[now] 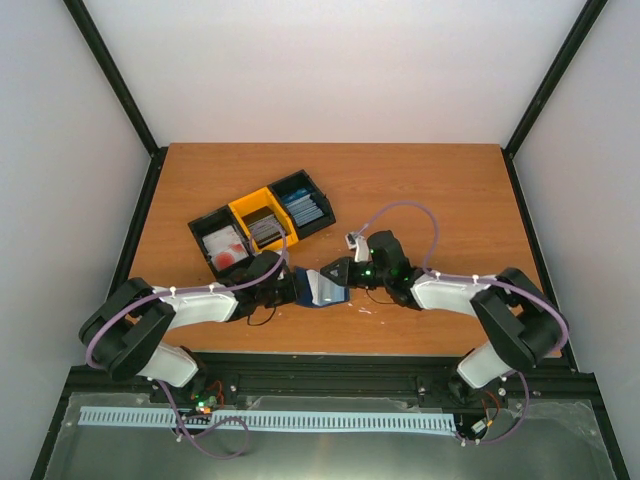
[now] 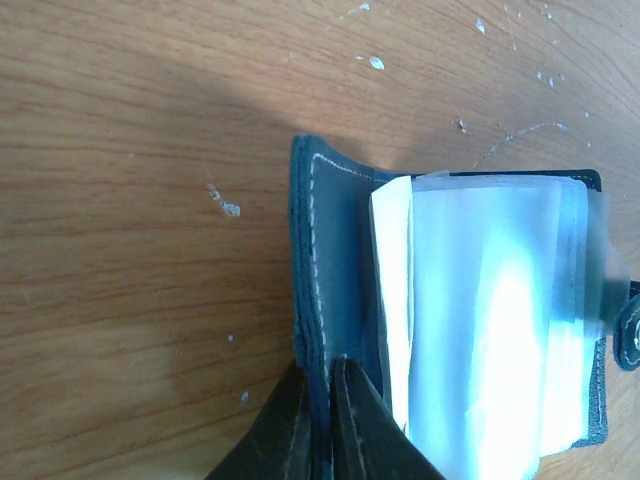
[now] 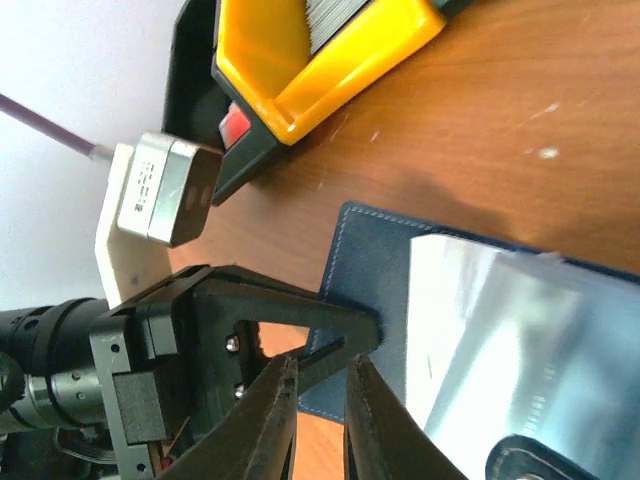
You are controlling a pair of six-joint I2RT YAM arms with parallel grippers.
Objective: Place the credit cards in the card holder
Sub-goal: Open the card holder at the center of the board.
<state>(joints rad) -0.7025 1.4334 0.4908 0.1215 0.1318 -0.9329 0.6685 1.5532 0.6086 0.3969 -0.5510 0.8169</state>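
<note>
navy stitched card holder (image 2: pixel 335 250) open on my wooden worktop (image 2: pixel 120 250); left claw (image 2: pixel 322 370) clamps its cover, right claw (image 3: pixel 322 365) i cannot tell; silver block's (image 3: pixel 165 190) print unreadable.

Wooden table (image 1: pixel 420 190) with an open navy card holder (image 1: pixel 322 287) and, behind it, three adjoining bins (image 1: pixel 262 222).

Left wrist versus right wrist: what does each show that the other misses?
Both wrist views show the metal snap on the card holder. Only the right wrist view shows the yellow bin, the black bin beside it with something red inside, and the left arm's wrist camera. Both show the open card holder, its clear sleeves, and the left gripper pinching its cover.
</note>
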